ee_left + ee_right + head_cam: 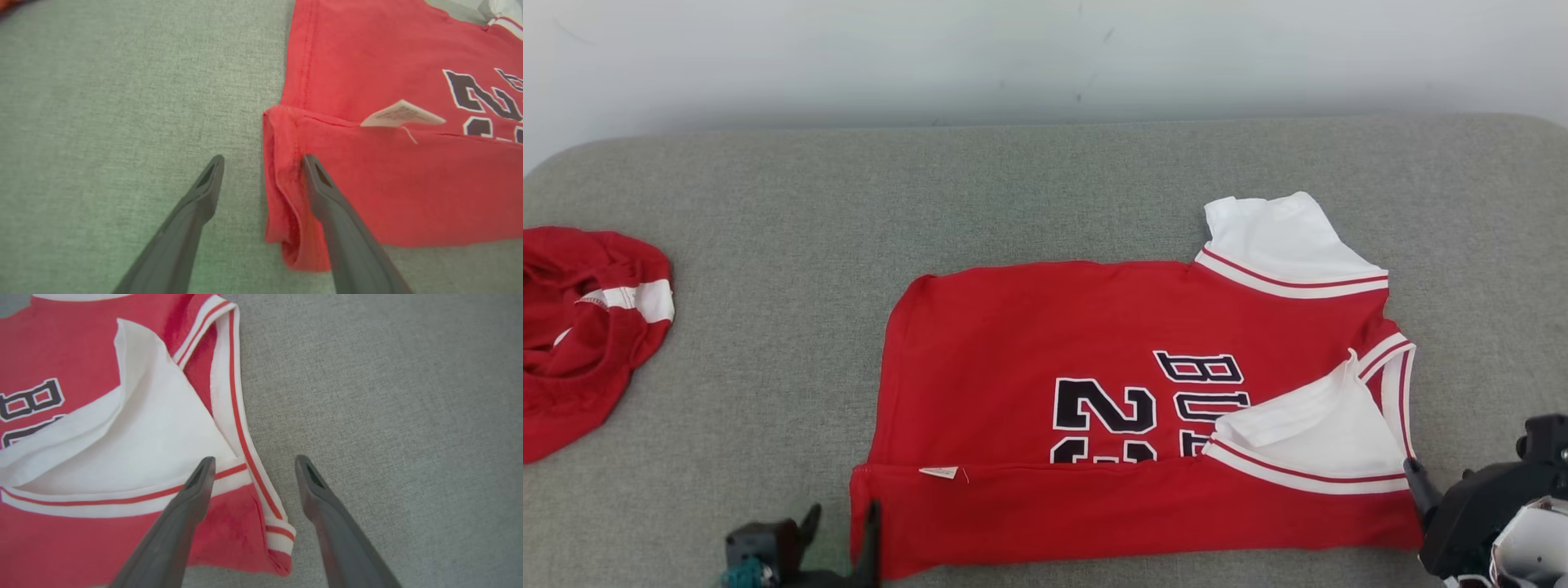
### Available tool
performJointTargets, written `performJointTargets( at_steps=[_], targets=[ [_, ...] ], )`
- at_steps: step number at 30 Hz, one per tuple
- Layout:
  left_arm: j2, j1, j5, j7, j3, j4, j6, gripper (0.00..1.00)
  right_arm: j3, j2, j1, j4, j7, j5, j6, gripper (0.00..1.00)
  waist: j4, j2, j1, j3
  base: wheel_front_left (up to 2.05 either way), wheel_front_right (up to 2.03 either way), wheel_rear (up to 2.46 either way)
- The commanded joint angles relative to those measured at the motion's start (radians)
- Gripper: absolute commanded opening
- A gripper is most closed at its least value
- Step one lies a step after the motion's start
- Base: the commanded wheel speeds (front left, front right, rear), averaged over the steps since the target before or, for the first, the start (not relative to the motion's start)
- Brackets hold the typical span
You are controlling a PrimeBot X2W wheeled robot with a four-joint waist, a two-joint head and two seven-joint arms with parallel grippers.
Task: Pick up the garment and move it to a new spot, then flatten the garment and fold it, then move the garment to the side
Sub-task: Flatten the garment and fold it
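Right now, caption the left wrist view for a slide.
Open left gripper straddles a folded corner of the red jersey on grey cushion, care label showing.

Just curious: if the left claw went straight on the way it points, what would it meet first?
Likely the folded corner of the red jersey: the open left claw straddles its edge, one finger over cloth, the other over the grey cushion. Its height above them is unclear.
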Motion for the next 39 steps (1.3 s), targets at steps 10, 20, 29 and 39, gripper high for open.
performJointTargets(
  at_steps=[10, 20, 29, 39],
  targets=[
    [0.075, -0.203, 0.017, 0.151, -0.006, -0.037, -0.042, 1.0, 0.066, -0.068, -0.148, -0.071, 0.091, -0.029, -0.002, 1.0, -0.002, -0.0001, 0.0, 0.029, 0.0, 0.0, 0.0],
    [0.028, -0.539, 0.03, 0.375, -0.048, 0.097, -0.098, 1.0, 0.23, -0.165, -0.439, 0.077, 0.143, -0.02, -0.002, 1.0, -0.02, -0.0001, 0.0, 0.116, 0.0, 0.0, 0.0],
    [0.014, -0.714, 0.078, 0.474, -0.117, 0.256, -0.163, 1.0, 0.366, -0.201, -0.596, 0.225, 0.096, -0.007, -0.002, 1.0, -0.036, -0.0001, 0.0, 0.178, 0.0, 0.0, 0.0],
    [-0.011, -0.814, 0.091, 0.461, -0.135, 0.385, -0.212, 1.0, 0.419, -0.212, -0.681, 0.351, 0.025, 0.027, -0.002, 1.0, -0.055, -0.0001, 0.0, 0.208, 0.0, 0.0, 0.0]
  ],
)
